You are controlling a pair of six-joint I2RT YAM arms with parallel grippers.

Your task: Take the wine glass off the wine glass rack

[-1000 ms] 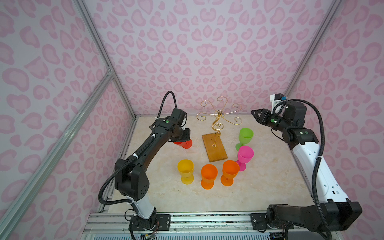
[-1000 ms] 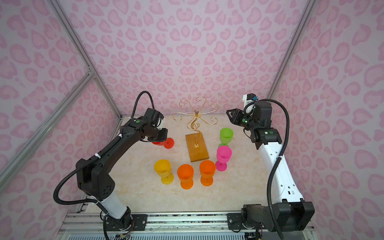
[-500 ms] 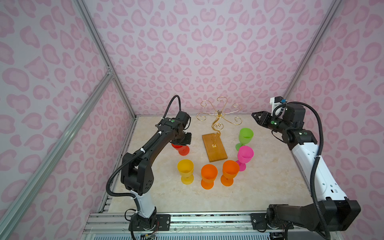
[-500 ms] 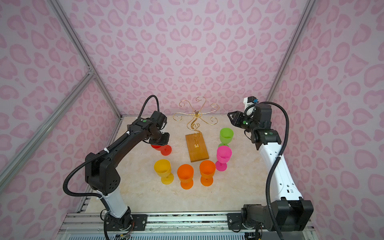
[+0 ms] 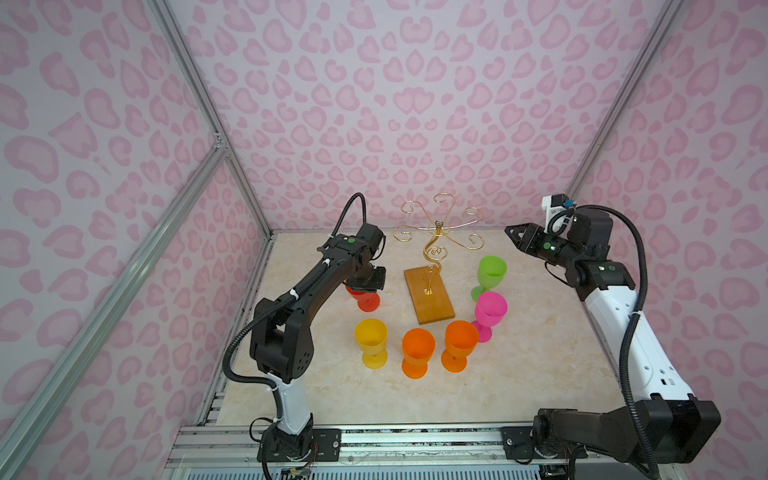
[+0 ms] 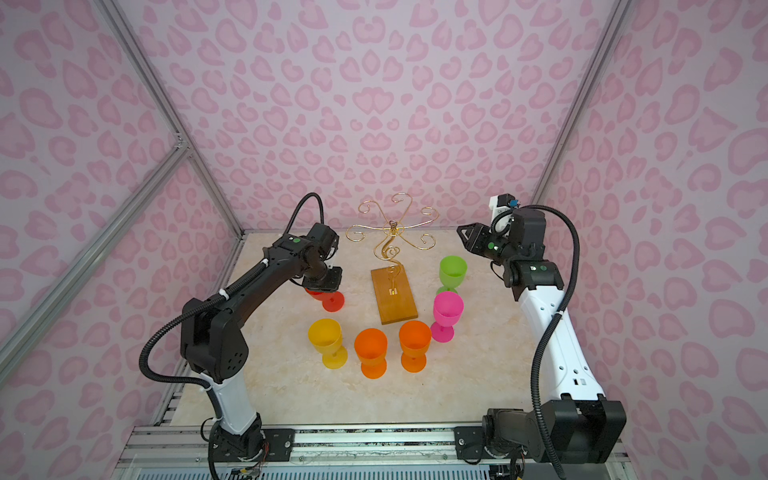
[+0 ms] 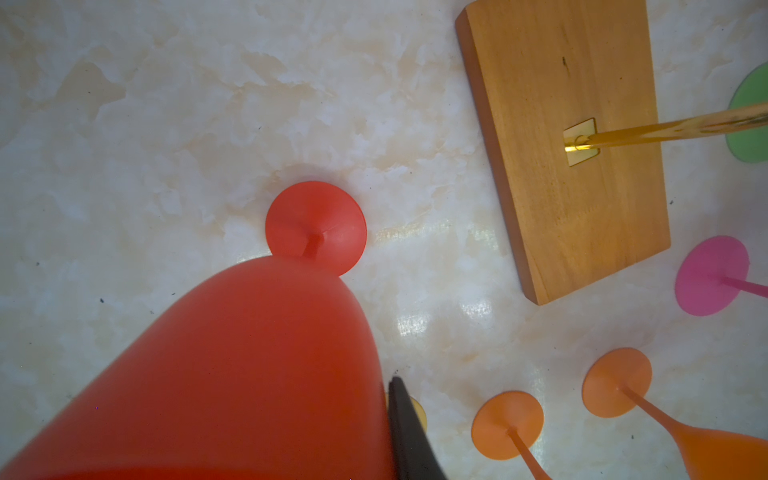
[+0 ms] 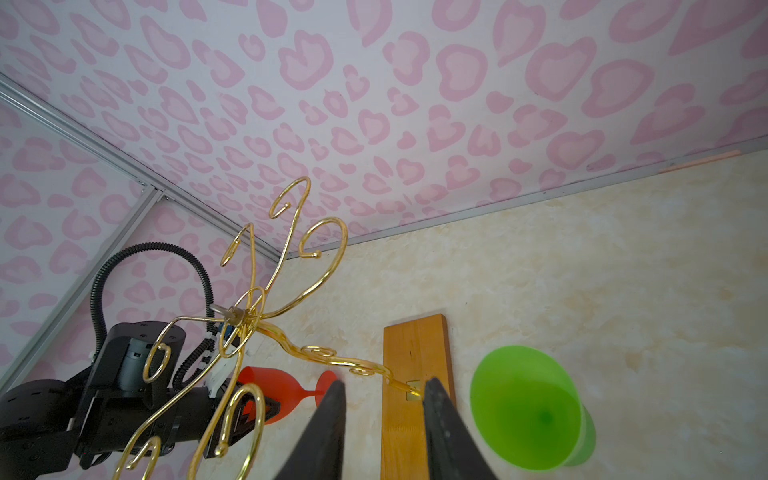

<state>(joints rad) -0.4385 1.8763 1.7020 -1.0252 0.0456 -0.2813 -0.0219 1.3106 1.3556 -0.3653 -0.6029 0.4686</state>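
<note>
Fingers of my left gripper reach down over the red wine glass from above, one black finger right against the bowl's wall in the left wrist view. I cannot tell whether the jaws clamp it or stand slack. The glass is off the wine glass rack, whose curls are all bare. It stands upright, its foot apparently flat on the bench, between the left edge and the rack's wooden base, stem vertical and straight below the gripper. I judge the move ahead is a release and a lift along that axis, keeping clear of the yellow glass toward the front edge. My right gripper hangs open and empty beyond the rack, well apart, so the left arm is nearer.
</note>
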